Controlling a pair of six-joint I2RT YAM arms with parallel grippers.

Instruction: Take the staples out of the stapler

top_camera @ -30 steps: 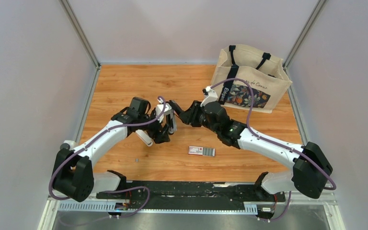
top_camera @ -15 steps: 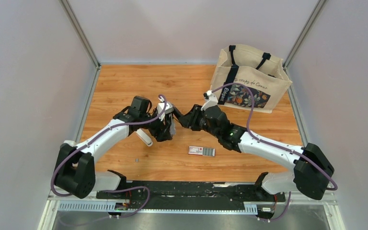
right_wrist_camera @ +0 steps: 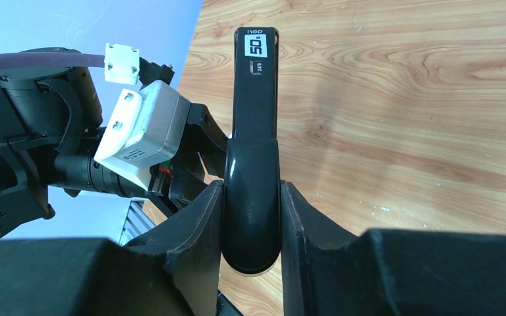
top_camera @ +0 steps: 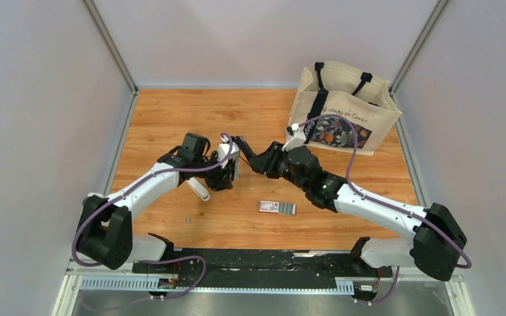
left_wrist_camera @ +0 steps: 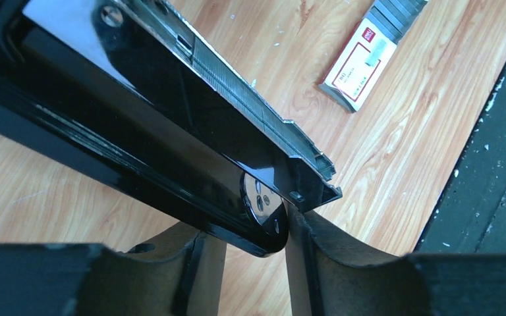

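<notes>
While my arms meet over the table (top_camera: 165,118), my right gripper (right_wrist_camera: 250,197) clamps the black stapler (right_wrist_camera: 255,112) by its top arm and my left gripper (left_wrist_camera: 253,234) is closing on its opened magazine, where grey staples (left_wrist_camera: 237,85) sit in a row.

Tote bag (top_camera: 344,108), small labelled box (top_camera: 277,207)

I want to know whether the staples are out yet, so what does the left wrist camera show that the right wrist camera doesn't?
Only the left wrist view shows the row of staples lying in the open channel of the stapler, the left gripper closing around that stapler's front end, and the red-and-white box on the table. Only the right wrist view shows the stapler's black top arm with its white label, clamped in the right gripper, and the left arm's white camera block. Both show the black stapler and the wooden table.
</notes>
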